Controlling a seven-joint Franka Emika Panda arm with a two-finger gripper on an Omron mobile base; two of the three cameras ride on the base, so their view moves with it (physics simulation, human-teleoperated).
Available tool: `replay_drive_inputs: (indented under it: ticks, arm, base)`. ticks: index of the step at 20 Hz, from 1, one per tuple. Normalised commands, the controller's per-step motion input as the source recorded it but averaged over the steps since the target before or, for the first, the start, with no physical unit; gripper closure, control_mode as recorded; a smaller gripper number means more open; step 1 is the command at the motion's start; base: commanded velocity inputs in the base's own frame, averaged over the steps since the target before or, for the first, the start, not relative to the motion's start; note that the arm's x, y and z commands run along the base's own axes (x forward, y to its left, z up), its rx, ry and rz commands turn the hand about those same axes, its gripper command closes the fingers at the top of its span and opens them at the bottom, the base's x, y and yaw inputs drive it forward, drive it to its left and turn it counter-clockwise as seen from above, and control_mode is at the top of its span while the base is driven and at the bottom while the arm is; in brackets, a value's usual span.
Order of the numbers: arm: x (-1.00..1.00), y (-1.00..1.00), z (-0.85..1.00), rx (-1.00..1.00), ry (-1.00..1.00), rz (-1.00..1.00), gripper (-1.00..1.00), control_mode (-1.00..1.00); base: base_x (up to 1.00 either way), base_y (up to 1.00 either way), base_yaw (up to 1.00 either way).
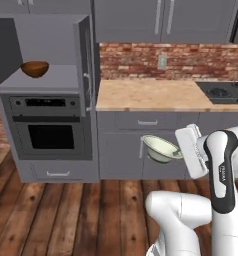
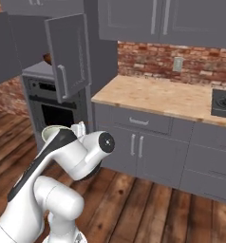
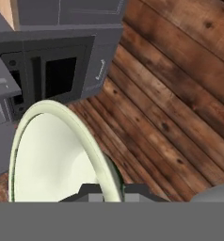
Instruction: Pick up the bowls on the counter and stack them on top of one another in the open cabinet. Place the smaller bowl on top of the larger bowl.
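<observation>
The smaller bowl [image 1: 161,148], pale greenish-white with a cream inside, hangs tilted in the air in front of the grey cabinet fronts below the counter [image 1: 151,95]. My gripper [image 1: 178,150] is shut on its rim. In the hand view the smaller bowl [image 3: 57,155] looms large, and its rim runs between the fingers of my gripper [image 3: 113,190]. The larger bowl [image 1: 35,68], glossy dark brown, sits on the grey shelf of the open cabinet [image 1: 46,81] at the upper left. From the right base view only an edge of the larger bowl [image 2: 47,58] peeks out behind the cabinet door [image 2: 67,52].
The cabinet's long door [image 1: 85,60] stands open toward me beside the niche. A built-in oven [image 1: 46,132] sits below the shelf. A stove top [image 1: 223,91] lies at the counter's right end. Wooden floor [image 1: 66,210] spreads beneath the arm.
</observation>
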Motion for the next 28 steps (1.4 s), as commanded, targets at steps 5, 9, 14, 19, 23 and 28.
replay_drive_inputs:
  ticks: [5, 9, 14, 19, 23, 28]
  arm:
    - [0.0, 0.0, 0.0, 0.0, 0.0, 0.0, 1.0, 1.0]
    - [0.0, 0.0, 0.0, 0.0, 0.0, 0.0, 1.0, 1.0]
    - [0.0, 0.0, 0.0, 0.0, 0.0, 0.0, 1.0, 1.0]
    - [0.0, 0.0, 0.0, 0.0, 0.0, 0.0, 1.0, 1.0]
    - [0.0, 0.0, 0.0, 0.0, 0.0, 0.0, 1.0, 1.0]
    - [0.0, 0.0, 0.0, 0.0, 0.0, 0.0, 1.0, 1.0]
  base:
    - [-0.44, 0.53, -0.01]
    - [-0.22, 0.59, -0.01]
    - [0.0, 0.58, -0.02]
    - [0.03, 0.55, -0.02]
    - [0.05, 0.52, -0.02]
    - [0.11, 0.46, -0.03]
